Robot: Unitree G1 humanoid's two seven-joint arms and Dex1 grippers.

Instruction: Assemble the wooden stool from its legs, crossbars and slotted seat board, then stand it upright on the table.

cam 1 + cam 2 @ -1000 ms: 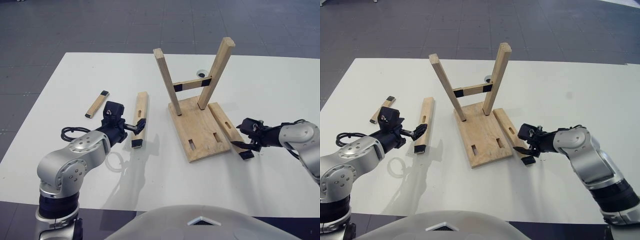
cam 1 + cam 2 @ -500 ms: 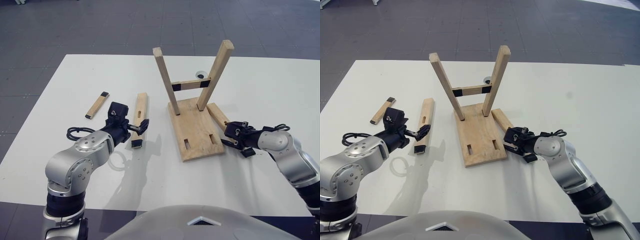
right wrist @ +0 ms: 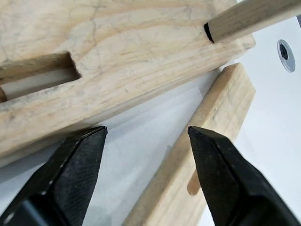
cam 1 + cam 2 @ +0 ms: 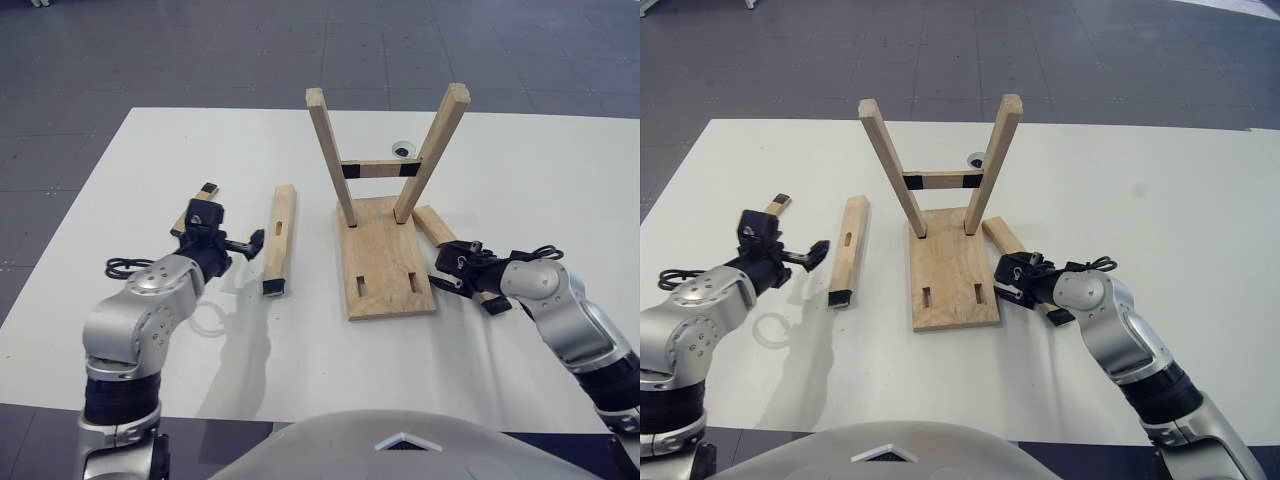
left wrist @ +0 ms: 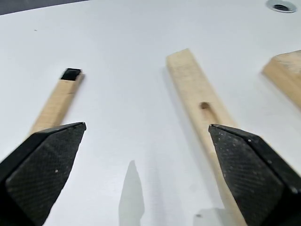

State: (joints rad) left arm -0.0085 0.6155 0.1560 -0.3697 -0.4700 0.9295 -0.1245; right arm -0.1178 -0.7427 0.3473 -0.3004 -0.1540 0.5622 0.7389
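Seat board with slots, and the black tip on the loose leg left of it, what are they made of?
The pale slotted seat board looks like bare, matte softwood, with clear grain lines. The loose wooden leg's black tip may be rubber, plastic or tape; unclear which.

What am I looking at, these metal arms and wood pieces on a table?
A humanoid robot building a stool. The wide pictures come from cameras in its head, the close ones from its wrists. On the white table lies a pale wooden seat board with two legs standing in it, joined by a crossbar. One loose slotted wooden leg lies left of it, a second loose leg right, a short black-tipped wooden bar farther left. The black left gripper and right gripper are open, holding nothing.
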